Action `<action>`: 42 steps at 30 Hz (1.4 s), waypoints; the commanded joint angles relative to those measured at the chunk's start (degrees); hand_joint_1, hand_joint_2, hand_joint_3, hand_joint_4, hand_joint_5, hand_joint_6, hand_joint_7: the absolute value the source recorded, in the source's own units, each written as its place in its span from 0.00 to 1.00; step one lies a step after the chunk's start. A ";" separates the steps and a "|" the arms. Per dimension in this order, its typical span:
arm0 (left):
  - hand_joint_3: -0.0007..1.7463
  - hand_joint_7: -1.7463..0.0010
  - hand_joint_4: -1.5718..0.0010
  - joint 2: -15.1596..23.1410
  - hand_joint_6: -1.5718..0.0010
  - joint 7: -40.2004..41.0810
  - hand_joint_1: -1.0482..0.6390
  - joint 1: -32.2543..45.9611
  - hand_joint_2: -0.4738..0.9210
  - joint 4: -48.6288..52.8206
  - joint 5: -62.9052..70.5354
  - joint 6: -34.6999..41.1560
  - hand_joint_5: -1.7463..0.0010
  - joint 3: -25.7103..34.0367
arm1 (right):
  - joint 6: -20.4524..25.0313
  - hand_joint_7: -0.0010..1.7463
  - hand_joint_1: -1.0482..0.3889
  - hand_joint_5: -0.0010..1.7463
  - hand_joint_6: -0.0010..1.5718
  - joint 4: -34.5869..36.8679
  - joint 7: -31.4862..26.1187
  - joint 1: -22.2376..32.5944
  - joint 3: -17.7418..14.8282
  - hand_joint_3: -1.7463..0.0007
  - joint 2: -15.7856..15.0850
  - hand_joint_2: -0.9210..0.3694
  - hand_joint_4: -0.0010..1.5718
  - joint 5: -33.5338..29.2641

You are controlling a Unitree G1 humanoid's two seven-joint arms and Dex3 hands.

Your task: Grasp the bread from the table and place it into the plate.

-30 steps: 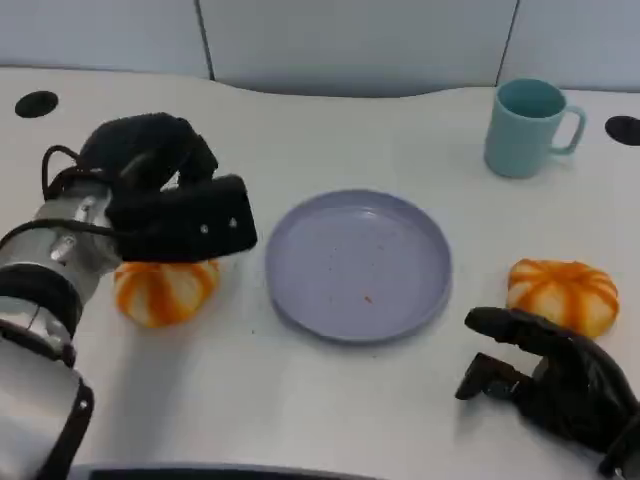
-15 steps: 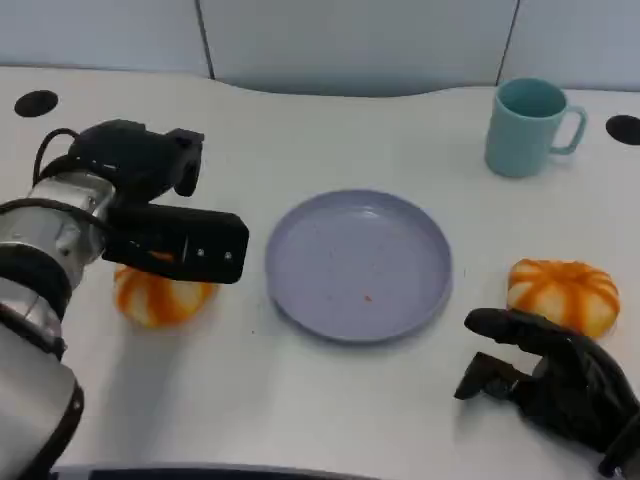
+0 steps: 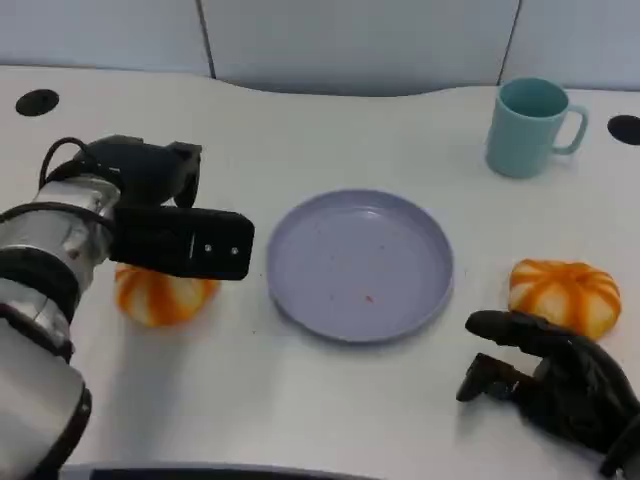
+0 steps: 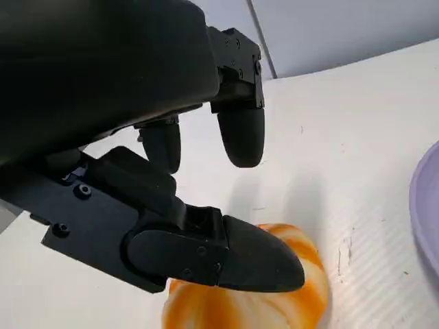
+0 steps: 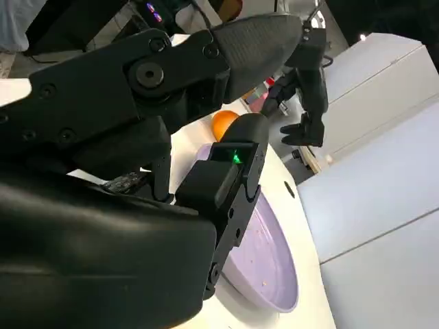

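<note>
Two orange-and-white striped breads lie on the white table. One bread [image 3: 158, 297] is left of the lilac plate [image 3: 360, 262], the other bread [image 3: 562, 293] right of it. My left hand [image 3: 150, 215] hovers over the left bread with its fingers spread, partly covering it. In the left wrist view the bread [image 4: 274, 305] sits just below the thumb and the fingers [image 4: 240, 133] stand apart above it, holding nothing; the plate's rim [image 4: 431, 205] is close by. My right hand [image 3: 552, 385] hovers over the table just in front of the right bread, holding nothing.
A teal mug [image 3: 530, 126] stands at the back right. Two dark round holes [image 3: 37, 102] mark the table's far corners. The right wrist view shows the plate [image 5: 267, 264], the left bread [image 5: 223, 123] and my left hand [image 5: 309, 89] beyond it.
My left hand has turned and sunk a little over the left bread. The right hand, both breads and the plate have stayed put.
</note>
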 commanded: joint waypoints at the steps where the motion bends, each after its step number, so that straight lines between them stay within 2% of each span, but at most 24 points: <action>1: 0.14 0.00 1.00 -0.34 1.00 -1.61 0.00 1.09 1.00 0.74 -0.86 1.75 0.00 0.56 | 1.41 0.15 0.40 0.68 0.62 2.00 -1.32 2.20 0.44 1.00 -0.16 0.01 0.46 -1.46; 17: 0.06 0.00 1.00 -3.08 1.00 -4.36 0.00 2.54 0.98 2.52 -2.39 8.29 0.00 2.48 | 1.44 0.17 0.41 0.70 0.60 0.12 -1.49 3.38 0.68 0.99 0.03 0.00 0.43 -1.46; 20: 0.05 0.00 1.00 -3.49 1.00 -4.00 0.00 3.25 0.98 2.70 -2.87 8.87 0.00 2.97 | 2.85 0.18 0.40 0.70 0.61 -0.21 -1.62 3.37 0.65 0.99 -0.03 0.01 0.43 -1.24; 28: 0.03 0.00 1.00 -4.52 1.00 -2.93 0.00 4.58 0.96 2.96 -2.90 10.42 0.00 3.38 | 2.26 0.18 0.41 0.70 0.60 1.54 -0.61 3.67 0.30 1.00 -0.54 0.01 0.43 -1.35; 35: 0.02 0.00 1.00 -5.21 1.00 -2.21 0.00 5.00 0.96 3.08 -2.15 11.37 0.00 2.95 | 1.91 0.17 0.41 0.64 0.61 1.33 0.00 3.76 0.27 1.00 -0.72 0.01 0.45 -1.31; 42: 0.01 0.00 1.00 -6.26 1.00 -0.13 0.00 5.92 0.92 3.35 -1.32 12.72 0.00 2.25 | 1.31 0.17 0.41 0.65 0.61 0.88 0.37 4.17 0.31 0.99 -0.71 0.00 0.45 -1.35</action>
